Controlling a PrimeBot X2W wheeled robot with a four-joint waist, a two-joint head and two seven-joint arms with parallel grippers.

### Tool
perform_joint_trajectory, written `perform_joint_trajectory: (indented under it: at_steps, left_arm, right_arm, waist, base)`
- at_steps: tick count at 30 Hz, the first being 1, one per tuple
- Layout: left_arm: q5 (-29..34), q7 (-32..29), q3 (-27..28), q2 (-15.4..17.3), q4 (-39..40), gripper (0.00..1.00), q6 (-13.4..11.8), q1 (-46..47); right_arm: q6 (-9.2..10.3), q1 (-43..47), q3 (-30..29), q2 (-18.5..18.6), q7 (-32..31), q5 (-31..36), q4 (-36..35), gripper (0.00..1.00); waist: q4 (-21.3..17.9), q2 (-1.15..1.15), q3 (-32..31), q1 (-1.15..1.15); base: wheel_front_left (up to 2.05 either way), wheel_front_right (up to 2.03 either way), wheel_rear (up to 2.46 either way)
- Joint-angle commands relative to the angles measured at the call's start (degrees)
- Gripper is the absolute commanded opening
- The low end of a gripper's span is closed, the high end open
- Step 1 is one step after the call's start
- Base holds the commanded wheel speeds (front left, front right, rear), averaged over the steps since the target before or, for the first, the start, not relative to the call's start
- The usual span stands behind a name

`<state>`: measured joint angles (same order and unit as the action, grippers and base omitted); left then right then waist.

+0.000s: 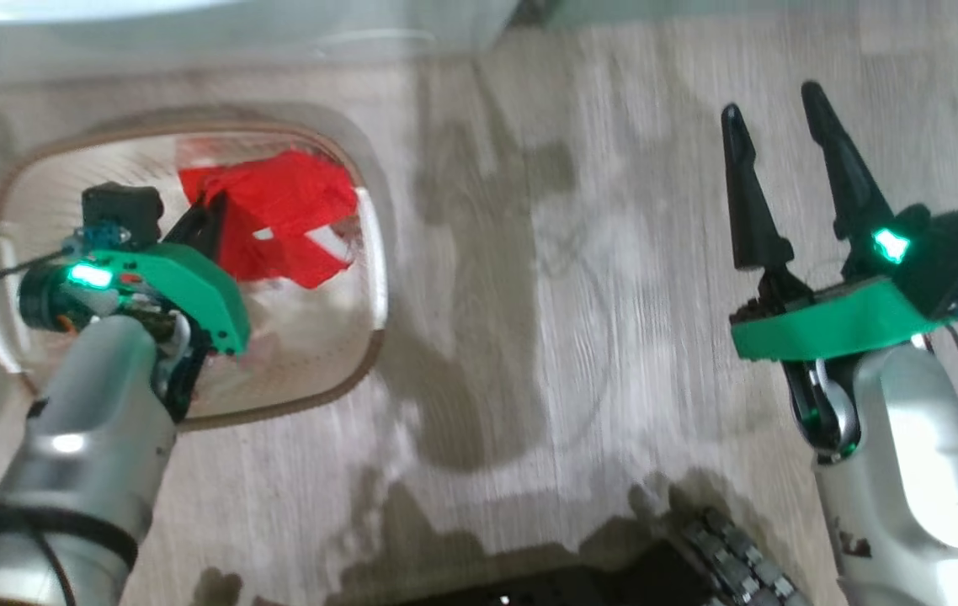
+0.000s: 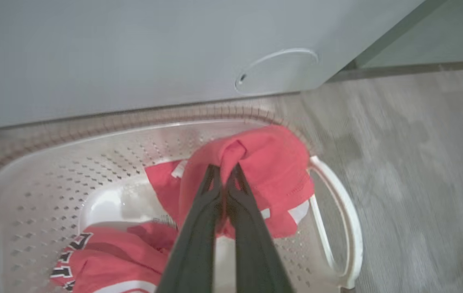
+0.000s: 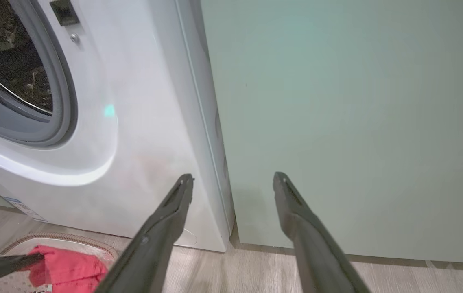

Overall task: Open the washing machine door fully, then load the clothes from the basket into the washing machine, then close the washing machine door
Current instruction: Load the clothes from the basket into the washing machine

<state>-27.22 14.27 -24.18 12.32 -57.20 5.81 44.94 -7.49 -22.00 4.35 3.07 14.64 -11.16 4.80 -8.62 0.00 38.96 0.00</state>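
**me:** Two red garments in the basket (image 2: 44, 175): the pinched garment (image 2: 272, 162) mid-frame in the left wrist view, the other garment (image 2: 113, 260) at lower left. My left pincer (image 2: 225, 169) is clamped tight on a raised fold.

**drumroll88:** Will it hold?

**me:** I reckon so. It's soft, light, floppy jersey that bunches up nicely. The basket's stiff perforated plastic. My right pincer (image 3: 233, 179) hangs spread wide and empty, by the smooth white washing machine (image 3: 142, 122).

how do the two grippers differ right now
The left gripper is shut on a red garment at the cream perforated plastic basket; the right gripper is open and empty. The left points into the basket; the right faces the pale green cabinet. Both have long dark fingers.
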Motion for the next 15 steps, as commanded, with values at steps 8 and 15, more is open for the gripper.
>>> perform_joint_trajectory:
  at_steps: [8,15]
  left_arm:
    - [2.9,0.7,7.2,2.8,21.2,0.0,-4.5,-12.3]
    - [4.6,0.7,12.0,2.6,37.6,0.0,-8.0,-21.1]
  right_arm:
    - [0.0,4.9,-0.2,-0.2,0.0,1.6,0.1,1.0]
    - [0.0,7.3,-1.9,-0.2,-1.6,2.1,0.5,1.0]
  waist:
    - [5.4,0.0,-11.2,0.0]
    - [7.4,0.0,-17.6,0.0]
  base:
    - [0.0,0.0,0.0]
    - [0.0,0.0,0.0]
